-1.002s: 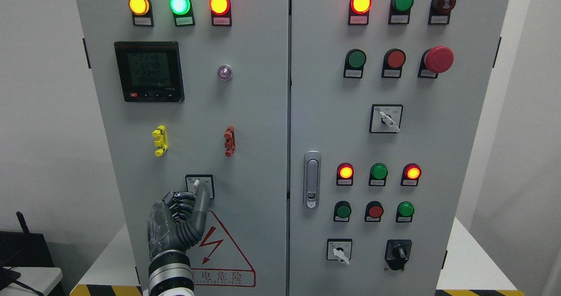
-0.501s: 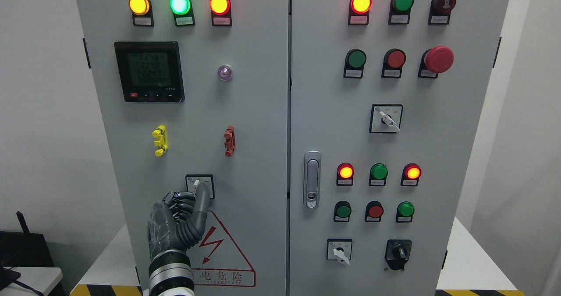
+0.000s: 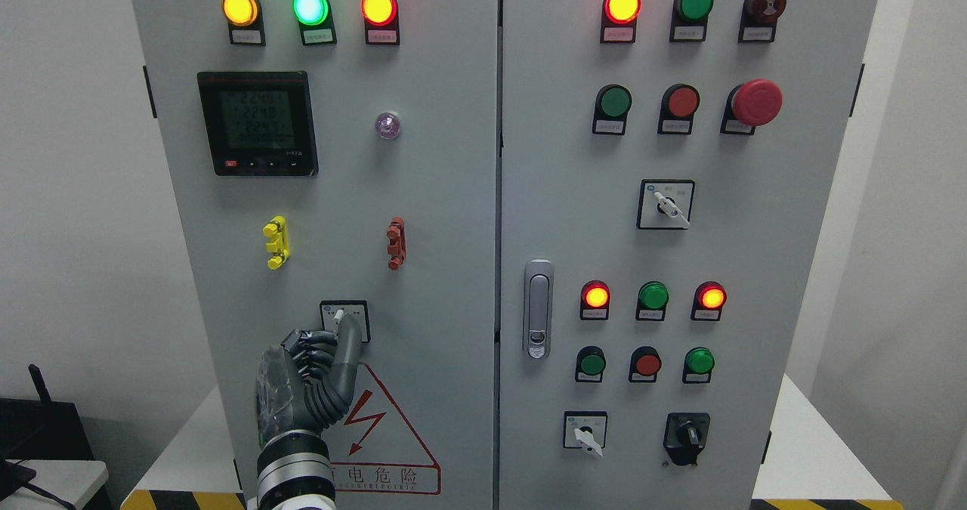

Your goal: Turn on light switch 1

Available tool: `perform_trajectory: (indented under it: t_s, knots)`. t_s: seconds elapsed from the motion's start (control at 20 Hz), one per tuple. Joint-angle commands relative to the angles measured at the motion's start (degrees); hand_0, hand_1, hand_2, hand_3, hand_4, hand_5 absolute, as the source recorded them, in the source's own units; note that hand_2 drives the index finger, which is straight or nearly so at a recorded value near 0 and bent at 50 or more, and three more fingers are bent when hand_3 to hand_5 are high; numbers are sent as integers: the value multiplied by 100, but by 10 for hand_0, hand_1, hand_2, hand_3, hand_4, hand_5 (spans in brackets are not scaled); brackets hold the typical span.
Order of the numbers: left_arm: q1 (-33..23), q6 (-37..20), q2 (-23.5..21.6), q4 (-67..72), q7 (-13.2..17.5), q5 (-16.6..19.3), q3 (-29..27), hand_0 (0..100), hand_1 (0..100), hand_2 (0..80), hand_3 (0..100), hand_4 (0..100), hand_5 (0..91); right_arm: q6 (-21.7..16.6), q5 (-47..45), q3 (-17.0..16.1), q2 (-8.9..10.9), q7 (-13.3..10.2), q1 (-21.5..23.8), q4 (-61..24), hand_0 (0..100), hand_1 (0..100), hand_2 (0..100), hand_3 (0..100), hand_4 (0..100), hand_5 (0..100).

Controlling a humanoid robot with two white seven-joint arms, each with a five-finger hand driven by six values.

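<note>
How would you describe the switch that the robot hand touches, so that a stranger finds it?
On the left cabinet door, look just above the lightning warning triangle. The small selector switch sits there, the only switch on this door, with the left hand at it.

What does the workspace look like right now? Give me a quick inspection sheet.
Surface: grey two-door electrical cabinet, doors closed.
Job's things: small white-handled rotary switch on a black-framed plate, low on the left door, handle tilted up-left.
Clutter: yellow clip and red clip on the left door.
Hands: left hand with one finger extended against the switch, the others curled; right hand not in view.
Cables: a black one on the white table at the lower left.
Surroundings: digital meter lit; yellow, green and red lamps lit above it; red mushroom button on the right door; white walls.
</note>
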State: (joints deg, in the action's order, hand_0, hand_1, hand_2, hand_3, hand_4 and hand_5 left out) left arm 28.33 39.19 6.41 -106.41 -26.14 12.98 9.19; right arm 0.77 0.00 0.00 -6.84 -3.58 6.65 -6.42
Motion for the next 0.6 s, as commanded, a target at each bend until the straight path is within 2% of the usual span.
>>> perform_trajectory:
  t_s: [0.0, 0.55]
  knots:
    - [32, 45, 0, 7, 21, 2, 4, 337, 362, 486, 836, 884, 880, -6, -140, 97, -1, -2, 3, 0, 120, 389, 0, 0, 0, 0]
    - [76, 45, 0, 33, 21, 2, 4, 348, 353, 487, 831, 883, 879, -6, -140, 97, 8, -2, -6, 0, 120, 389, 0, 0, 0, 0]
